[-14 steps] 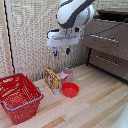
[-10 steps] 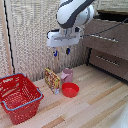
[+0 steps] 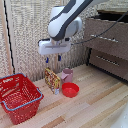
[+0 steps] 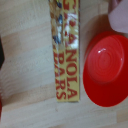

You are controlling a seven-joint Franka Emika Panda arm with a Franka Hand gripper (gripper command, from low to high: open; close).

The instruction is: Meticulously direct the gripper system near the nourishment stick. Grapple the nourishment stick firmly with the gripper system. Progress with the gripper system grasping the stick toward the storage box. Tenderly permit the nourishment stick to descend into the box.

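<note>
The snack packet [image 3: 51, 80], yellow-orange with red print, stands tilted on the wooden table beside the pink cup. In the wrist view it [image 4: 65, 55] lies directly under the camera, showing red letters. My gripper [image 3: 53, 59] hangs open above the packet, its two blue-tipped fingers [image 3: 47, 60] clear of it and holding nothing. The red basket [image 3: 20, 97] with latticed sides and a blue-grey rim stands on the table at the exterior view's left, apart from the gripper.
A small red bowl [image 3: 70, 90] sits just to the exterior view's right of the packet, and also shows in the wrist view [image 4: 105, 67]. A pink cup [image 3: 67, 76] stands behind it. A brown drawer cabinet [image 3: 107, 45] stands at the exterior view's right.
</note>
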